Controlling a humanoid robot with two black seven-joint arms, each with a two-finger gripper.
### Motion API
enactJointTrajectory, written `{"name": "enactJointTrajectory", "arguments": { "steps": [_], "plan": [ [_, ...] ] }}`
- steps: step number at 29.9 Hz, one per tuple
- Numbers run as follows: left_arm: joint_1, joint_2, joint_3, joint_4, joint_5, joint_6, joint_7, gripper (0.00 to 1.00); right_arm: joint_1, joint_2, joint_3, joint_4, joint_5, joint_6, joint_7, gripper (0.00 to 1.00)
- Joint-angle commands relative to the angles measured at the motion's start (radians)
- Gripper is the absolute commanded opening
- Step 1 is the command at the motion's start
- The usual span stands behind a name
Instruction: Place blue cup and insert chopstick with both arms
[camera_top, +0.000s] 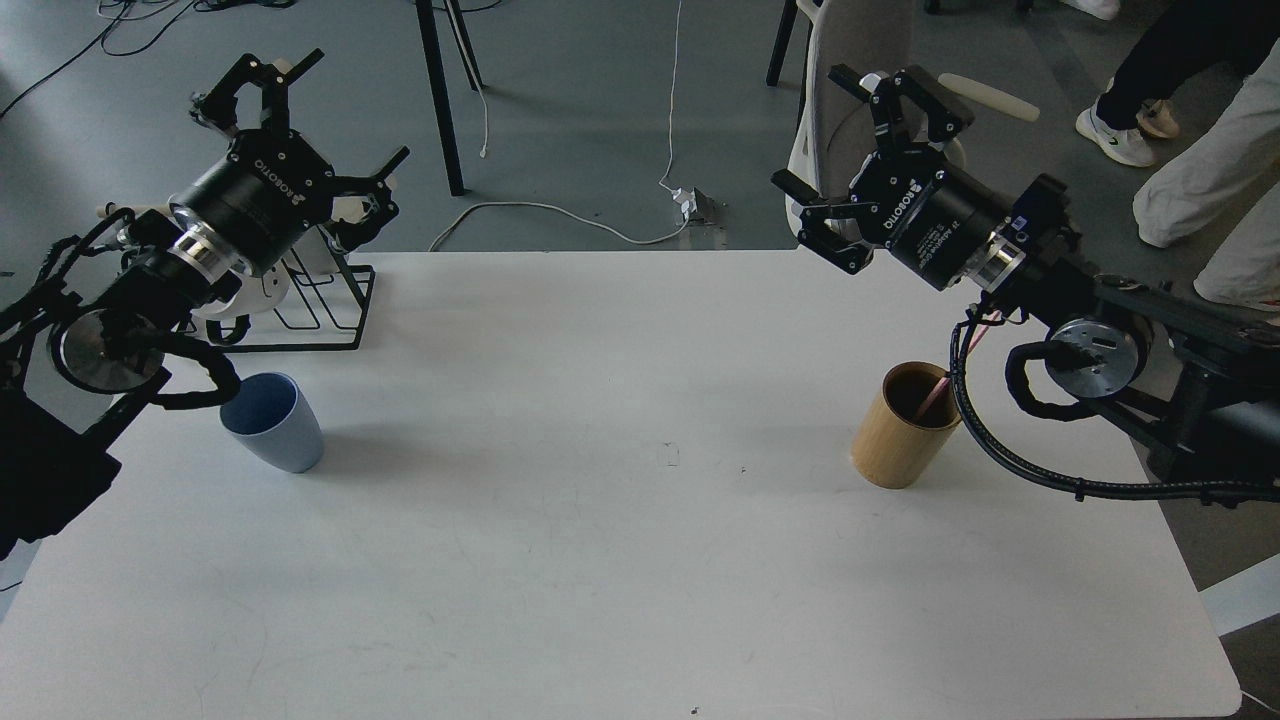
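Observation:
The pale blue cup (273, 421) stands upright on the white table (620, 560) at the left, just right of my left arm's cable. My left gripper (322, 128) hovers well above and behind it, open and empty. The pink-red chopstick (940, 385) leans inside a tan bamboo cup (903, 424) at the right, its upper end partly hidden behind my right arm's cable. My right gripper (812, 132) is raised above and behind that cup, open with nothing between its fingers.
A black wire rack (325, 300) with white mugs stands at the back left, behind my left arm. Beyond the table's far edge are a chair (860, 60), a floor cable and a person's legs (1200, 140).

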Motion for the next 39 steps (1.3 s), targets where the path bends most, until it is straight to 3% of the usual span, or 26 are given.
{"name": "enactJointTrajectory", "arguments": {
  "steps": [1, 7, 11, 19, 23, 25, 31, 37, 39],
  "plan": [
    [0.019, -0.003, -0.004, 0.009, -0.002, 0.000, -0.005, 1.00, -0.009, 0.011, 0.000, 0.000, 0.000, 0.000, 0.000, 0.99],
    [0.008, 0.000, -0.032, 0.039, -0.006, 0.000, -0.015, 1.00, -0.011, 0.022, -0.002, 0.000, 0.000, 0.000, 0.000, 0.99],
    [0.014, -0.012, -0.145, 0.093, -0.005, 0.000, -0.017, 1.00, -0.011, 0.039, -0.002, 0.000, 0.000, -0.007, 0.000, 0.99],
    [-0.010, -0.084, -0.331, 0.092, 0.000, 0.000, -0.026, 1.00, -0.003, 0.069, -0.002, -0.007, -0.002, -0.022, 0.000, 0.99],
    [-0.081, -0.095, -0.284, 0.082, 0.023, 0.000, 0.015, 1.00, 0.000, 0.069, -0.002, -0.010, -0.002, -0.022, 0.000, 0.99],
    [-0.101, -0.042, -0.207, 0.067, 0.047, 0.000, 0.061, 1.00, 0.000, 0.065, 0.004, -0.010, -0.002, -0.022, 0.000, 0.99],
    [-0.217, 0.220, 0.081, -0.072, 0.055, 0.000, 0.064, 0.99, -0.015, 0.048, 0.009, -0.006, -0.047, -0.021, 0.000, 0.99],
    [-0.243, 0.469, 0.117, -0.178, 0.176, 0.000, 0.060, 0.96, -0.029, 0.037, 0.029, -0.007, -0.167, -0.022, 0.000, 0.99],
    [-0.262, 0.521, 0.115, -0.220, 0.310, 0.000, 0.028, 0.93, -0.029, 0.037, 0.038, -0.007, -0.167, -0.022, 0.000, 0.99]
  ]
}}
